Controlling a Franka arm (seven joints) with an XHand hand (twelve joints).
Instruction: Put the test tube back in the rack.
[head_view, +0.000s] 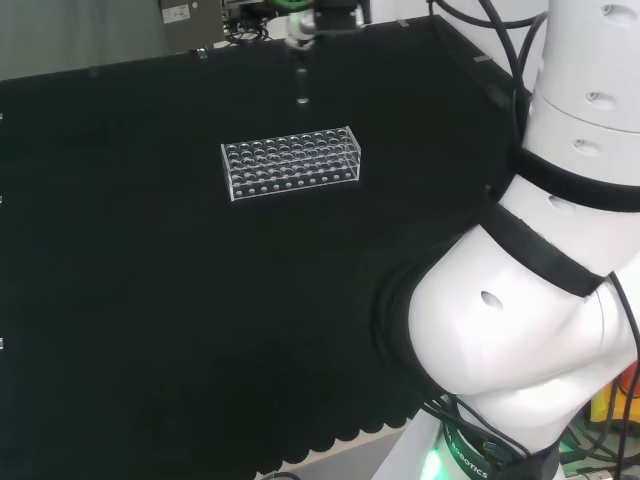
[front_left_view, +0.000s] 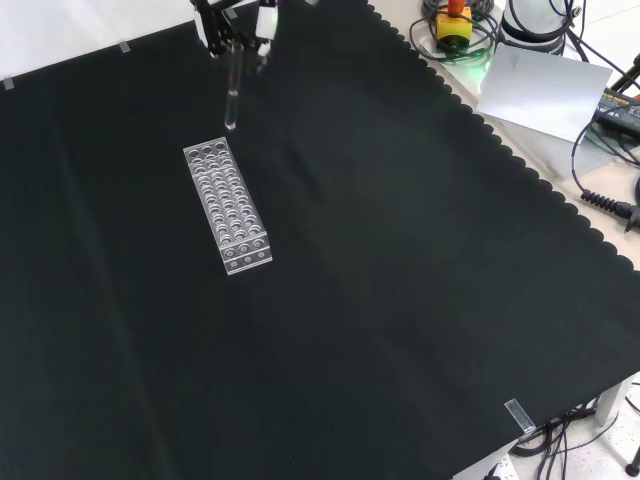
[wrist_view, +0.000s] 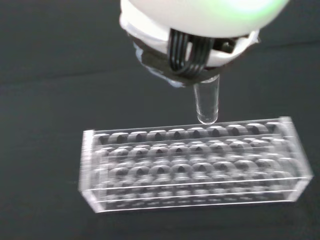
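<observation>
A clear plastic test tube rack (head_view: 290, 162) with several rows of holes lies on the black cloth; it also appears as the rack (front_left_view: 228, 205) and, close up, the rack (wrist_view: 195, 165). The hand (front_left_view: 235, 20) hangs at the view's top, shut on a clear test tube (front_left_view: 231, 92) that points straight down. In the head view the hand (head_view: 312, 20) holds the tube (head_view: 302, 85) above and beyond the rack. In the wrist view the tube (wrist_view: 206, 102) comes out from under the hand (wrist_view: 195, 35), its rounded tip just above the rack's far edge, not in a hole.
The arm's white links (head_view: 540, 280) stand at the head view's right. In the front view, a yellow box with a red button (front_left_view: 455, 20), a white sheet (front_left_view: 545, 85) and cables (front_left_view: 605, 200) lie beyond the cloth's scalloped edge (front_left_view: 500, 150).
</observation>
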